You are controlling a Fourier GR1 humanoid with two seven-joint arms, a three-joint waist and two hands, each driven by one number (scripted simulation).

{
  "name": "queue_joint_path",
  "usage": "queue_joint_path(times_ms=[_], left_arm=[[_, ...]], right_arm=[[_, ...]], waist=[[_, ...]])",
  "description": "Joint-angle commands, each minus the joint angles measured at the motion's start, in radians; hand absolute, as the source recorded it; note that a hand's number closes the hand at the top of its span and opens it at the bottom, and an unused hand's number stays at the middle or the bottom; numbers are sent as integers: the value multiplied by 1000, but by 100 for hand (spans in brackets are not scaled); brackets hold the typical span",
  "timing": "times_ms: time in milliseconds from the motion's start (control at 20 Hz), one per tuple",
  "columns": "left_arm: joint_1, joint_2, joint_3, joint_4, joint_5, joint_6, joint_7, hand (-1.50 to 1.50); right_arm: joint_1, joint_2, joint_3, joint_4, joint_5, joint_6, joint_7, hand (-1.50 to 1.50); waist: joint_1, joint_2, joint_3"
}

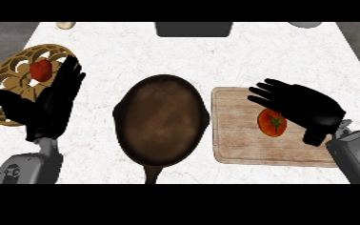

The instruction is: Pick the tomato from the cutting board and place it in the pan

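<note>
A red tomato with a green stem lies on the wooden cutting board at the right. My right hand hovers over the tomato's right side, fingers spread and pointing left, open, partly covering it. The dark round pan sits in the middle of the counter, handle toward me, with nothing in it. My left hand stands open at the left, fingers up, resting.
A tan openwork trivet with a red item on it lies at the far left, partly behind my left hand. A dark box stands at the counter's back edge, with a pale object at back left.
</note>
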Motion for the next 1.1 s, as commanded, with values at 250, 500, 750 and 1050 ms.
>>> queue_joint_path(times_ms=[250, 500, 750, 1050], left_arm=[[58, -15, 25, 0, -19, -57, -47, 0], [96, -14, 33, -100, 4, -77, 16, 0], [-20, -29, 57, 33, -31, -54, 2, 0], [-69, -2, 102, 34, -4, -91, 49, 0]], right_arm=[[-42, 116, -20, 152, 61, -63, -63, -150], [-44, 80, -57, 236, 90, -98, -129, -150], [-13, 176, 14, 165, 128, -115, -128, 150], [-23, 205, -18, 191, 140, -130, -164, 150]], waist=[[0, 0, 0], [4, 0, 0], [-3, 0, 0], [-5, -1, 0]])
